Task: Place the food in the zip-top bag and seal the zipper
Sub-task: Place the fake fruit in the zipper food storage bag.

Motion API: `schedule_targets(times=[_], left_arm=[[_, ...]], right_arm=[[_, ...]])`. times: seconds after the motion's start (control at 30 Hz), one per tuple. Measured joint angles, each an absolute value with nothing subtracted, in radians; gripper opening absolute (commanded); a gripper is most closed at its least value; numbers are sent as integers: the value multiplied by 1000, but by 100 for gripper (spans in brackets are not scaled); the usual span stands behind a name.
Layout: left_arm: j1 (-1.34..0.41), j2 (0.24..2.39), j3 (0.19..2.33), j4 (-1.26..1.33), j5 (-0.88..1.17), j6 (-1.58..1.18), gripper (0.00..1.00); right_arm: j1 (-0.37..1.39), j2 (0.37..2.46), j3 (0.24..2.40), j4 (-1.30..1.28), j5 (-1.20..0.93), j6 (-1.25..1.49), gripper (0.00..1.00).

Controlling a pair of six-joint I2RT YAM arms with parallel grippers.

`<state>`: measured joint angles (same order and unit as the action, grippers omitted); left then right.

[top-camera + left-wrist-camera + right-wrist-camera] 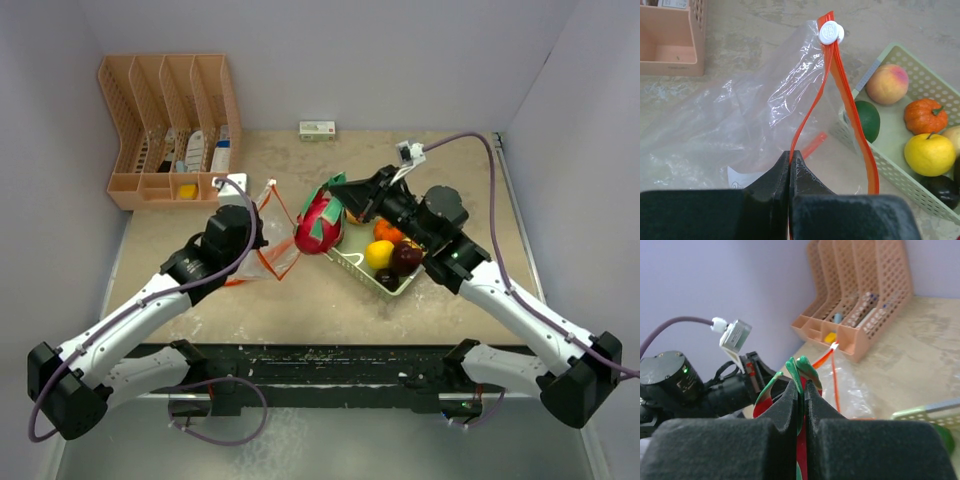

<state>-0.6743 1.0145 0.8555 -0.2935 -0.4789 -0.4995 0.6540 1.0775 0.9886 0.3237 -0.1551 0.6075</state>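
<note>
Holding the zip-top bag (740, 125) open for the red fruit (320, 225)
Left hand (790, 162) is pressed shut on the orange zipper (863, 150), lifting it so the mouth gapes. Right hand (804, 385) pinches the fruit's green leaf, hanging it just right of the bag, ready to go in.

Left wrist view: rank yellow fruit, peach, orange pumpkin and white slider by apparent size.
1. yellow fruit, though nearer the camera.
2. peach and orange pumpkin, alike.
3. white slider.
</note>
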Motion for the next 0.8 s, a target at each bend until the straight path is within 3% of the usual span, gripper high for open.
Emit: schedule_targets(times=[0.43, 0.8], left_arm=[[-674, 965, 887, -293, -378, -574, 0], [-663, 938, 887, -294, -297, -640, 0]], right_arm=[[771, 1207, 923, 572, -145, 669, 0], [950, 1223, 923, 644, 241, 477, 0]])
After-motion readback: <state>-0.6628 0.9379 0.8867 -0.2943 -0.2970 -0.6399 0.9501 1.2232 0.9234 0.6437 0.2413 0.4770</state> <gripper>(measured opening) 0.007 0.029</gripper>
